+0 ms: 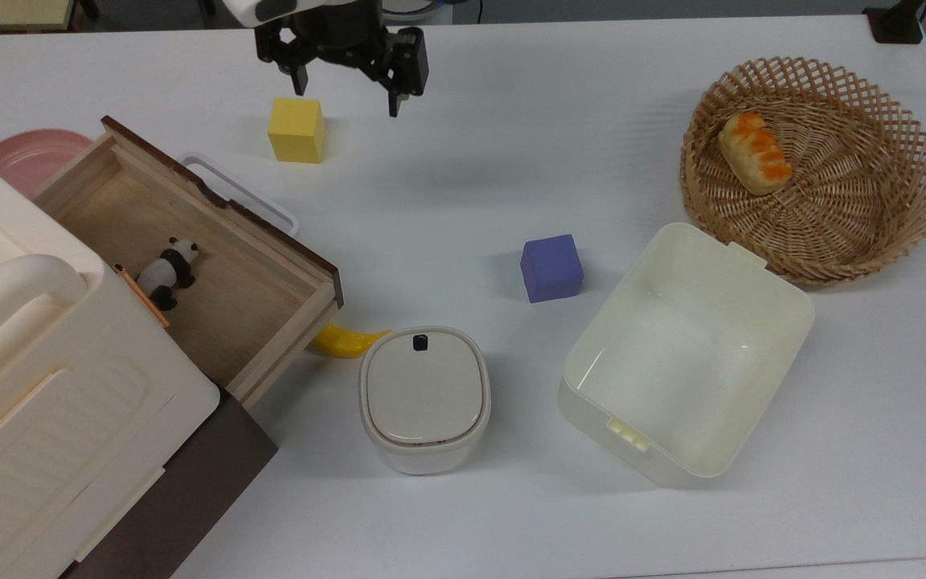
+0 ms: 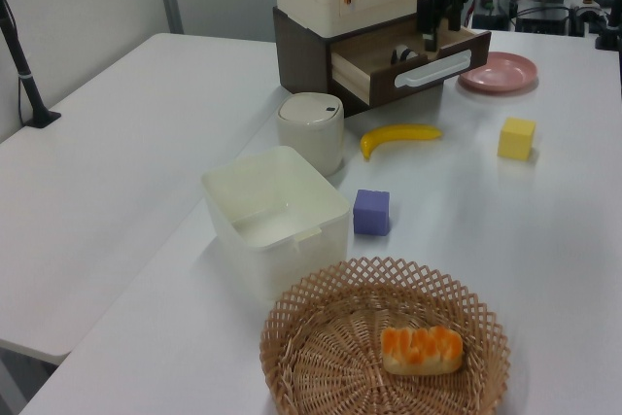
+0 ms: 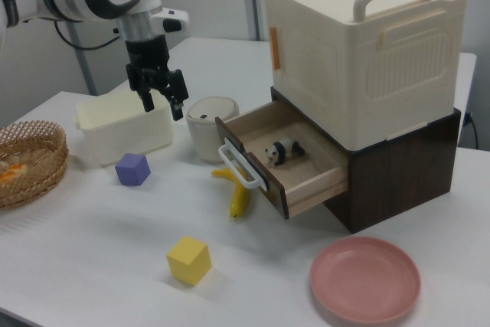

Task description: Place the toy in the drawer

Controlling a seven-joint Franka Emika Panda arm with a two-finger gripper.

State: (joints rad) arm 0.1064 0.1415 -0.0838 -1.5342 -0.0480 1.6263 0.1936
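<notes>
Top view: black two-finger gripper (image 1: 344,88) spread wide, empty, above table beside yellow foam cube (image 1: 296,129). Tiny black-and-white panda toy (image 1: 167,271) lies in open light-wood drawer (image 1: 270,301).
Right view: gripper (image 3: 162,101) wide apart, touching nothing; panda (image 3: 280,151) inside drawer (image 3: 318,174).
</notes>
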